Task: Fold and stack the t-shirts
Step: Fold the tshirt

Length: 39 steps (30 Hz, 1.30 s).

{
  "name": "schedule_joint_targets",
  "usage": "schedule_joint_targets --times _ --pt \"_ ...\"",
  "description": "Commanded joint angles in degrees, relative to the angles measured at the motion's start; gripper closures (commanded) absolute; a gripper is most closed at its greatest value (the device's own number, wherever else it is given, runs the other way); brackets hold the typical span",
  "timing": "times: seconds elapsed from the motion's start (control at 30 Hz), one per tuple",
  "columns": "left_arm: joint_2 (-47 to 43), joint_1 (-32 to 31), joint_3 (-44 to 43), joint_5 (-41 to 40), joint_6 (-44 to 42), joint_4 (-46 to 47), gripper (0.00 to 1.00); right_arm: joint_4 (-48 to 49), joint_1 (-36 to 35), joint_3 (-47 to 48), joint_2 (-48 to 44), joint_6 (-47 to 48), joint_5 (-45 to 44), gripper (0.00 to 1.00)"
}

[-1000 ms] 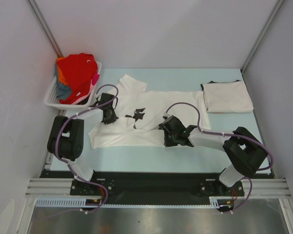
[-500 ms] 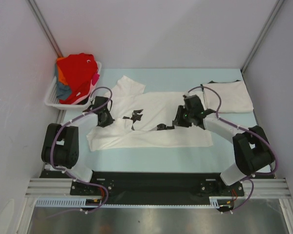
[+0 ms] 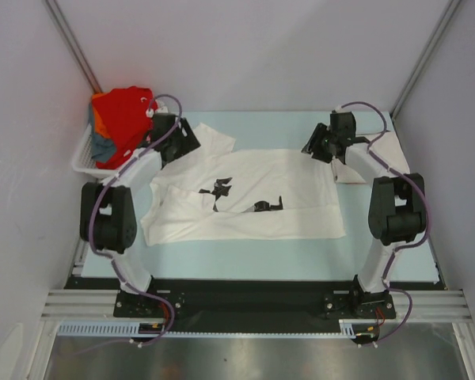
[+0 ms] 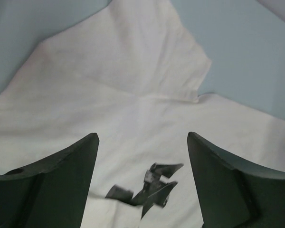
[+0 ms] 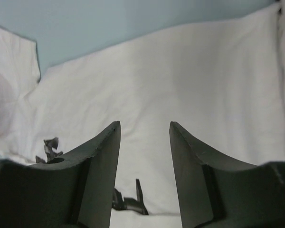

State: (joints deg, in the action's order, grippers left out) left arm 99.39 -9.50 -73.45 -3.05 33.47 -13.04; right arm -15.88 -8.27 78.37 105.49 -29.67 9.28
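A white t-shirt (image 3: 253, 194) with small black prints lies in the middle of the table, its near half folded over itself. It fills the left wrist view (image 4: 133, 95) and the right wrist view (image 5: 180, 80). My left gripper (image 3: 185, 139) hovers open over the shirt's far left sleeve, holding nothing (image 4: 142, 142). My right gripper (image 3: 313, 147) hovers open over the shirt's far right edge, also empty (image 5: 145, 130). A folded off-white t-shirt (image 3: 380, 162) lies at the far right, partly behind the right arm. Red, orange, blue-grey and pink t-shirts (image 3: 123, 119) are heaped in the basket.
A white slatted basket (image 3: 85, 158) stands at the far left against the wall. Grey walls close the table on the left, back and right. Light blue table surface (image 3: 245, 253) shows between the shirt and the arm bases.
Both grippers carried the shirt's near edge toward the far side, folding it over, then opened and let go. Both arms now reach to the far edge.
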Motion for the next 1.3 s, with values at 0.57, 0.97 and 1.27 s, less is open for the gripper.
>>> schedule_joint_targets --times 0.57,0.97,1.27 --pt "43.4 3.2 -58.0 7.7 1.0 -9.0 0.13 -9.7 3.6 25.9 24.1 10.2 -13.1 0.33" --pt "51.7 4.9 -63.0 8.4 4.0 -4.7 0.07 -8.6 0.4 27.3 27.4 10.6 -12.5 0.33" --pt "55.1 4.9 -64.0 13.2 6.6 -2.9 0.24 -7.2 1.7 25.9 25.7 8.9 -7.8 0.33"
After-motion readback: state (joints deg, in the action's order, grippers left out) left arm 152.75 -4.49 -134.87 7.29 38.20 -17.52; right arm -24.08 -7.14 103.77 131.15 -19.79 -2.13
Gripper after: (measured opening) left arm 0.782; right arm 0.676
